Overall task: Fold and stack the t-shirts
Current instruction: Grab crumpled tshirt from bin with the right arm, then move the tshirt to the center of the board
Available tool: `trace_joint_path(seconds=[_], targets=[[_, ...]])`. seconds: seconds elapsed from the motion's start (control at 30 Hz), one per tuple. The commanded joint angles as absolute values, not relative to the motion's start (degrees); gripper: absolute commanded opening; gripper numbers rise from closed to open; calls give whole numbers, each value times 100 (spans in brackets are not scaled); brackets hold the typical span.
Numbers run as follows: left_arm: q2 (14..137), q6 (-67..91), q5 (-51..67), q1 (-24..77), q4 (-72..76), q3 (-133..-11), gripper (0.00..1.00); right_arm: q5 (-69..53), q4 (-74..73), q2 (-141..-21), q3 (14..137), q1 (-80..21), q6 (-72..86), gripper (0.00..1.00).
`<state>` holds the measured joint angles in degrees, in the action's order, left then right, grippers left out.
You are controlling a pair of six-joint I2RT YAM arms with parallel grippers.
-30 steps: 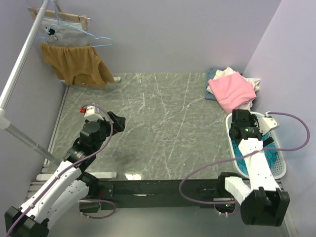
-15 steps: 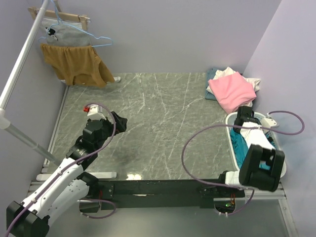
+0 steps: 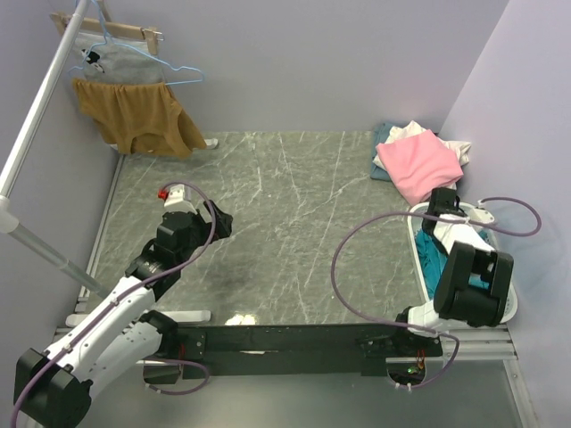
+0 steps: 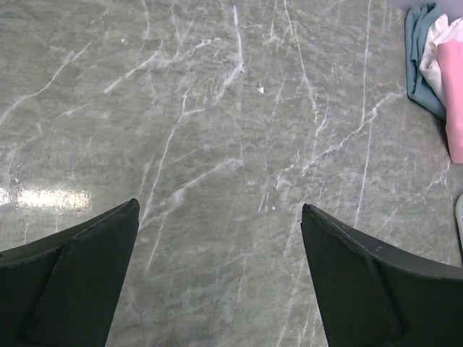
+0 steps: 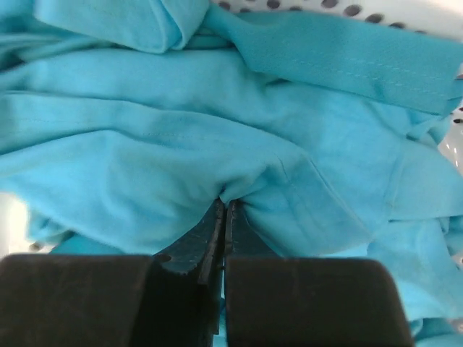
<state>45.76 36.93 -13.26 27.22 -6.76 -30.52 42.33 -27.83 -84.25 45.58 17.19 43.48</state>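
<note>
The right end effector is down in the white basket at the right edge of the desk. Its jaws are pressed together and pinch a fold of the turquoise t-shirt, which lies crumpled inside the basket. The left end effector hangs over the bare left part of the desk with its jaws wide apart and nothing between them. A folded pink t-shirt lies on top of a small pile in the far right corner.
</note>
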Motion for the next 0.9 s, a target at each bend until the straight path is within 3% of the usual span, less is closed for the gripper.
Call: trace_joint_path(seconds=[0.0,0.1,0.23,0.3,0.4,0.63,0.87], targets=[[4640,3586,-1345,2742,-484,-3322,100,4272,-2435,-7070,4527,1451,4000,0],[4772,3586,-1266,2733,-466,-3340,99,3965,-2347,-5595,4667,942,3553,0],[4895,3568,-1195,2733,-466,-3410,100,3798,-2488,-4800,5255,212,3262,0],[4904,3577,-1178,2733,-431,-3384,99,2676,-2417,-4746,5755,36,2972,0],[4878,3595,-1195,2742,-361,-3349,99,1281,-2400,-5034,6572,-568,2769,0],[4720,3630,-1301,2733,-325,-3349,99,573,-2197,-6098,8576,-2536,1778,0],[4588,3683,-1493,2733,-325,-3296,100,29,-3163,-8005,11973,-3961,923,0]])
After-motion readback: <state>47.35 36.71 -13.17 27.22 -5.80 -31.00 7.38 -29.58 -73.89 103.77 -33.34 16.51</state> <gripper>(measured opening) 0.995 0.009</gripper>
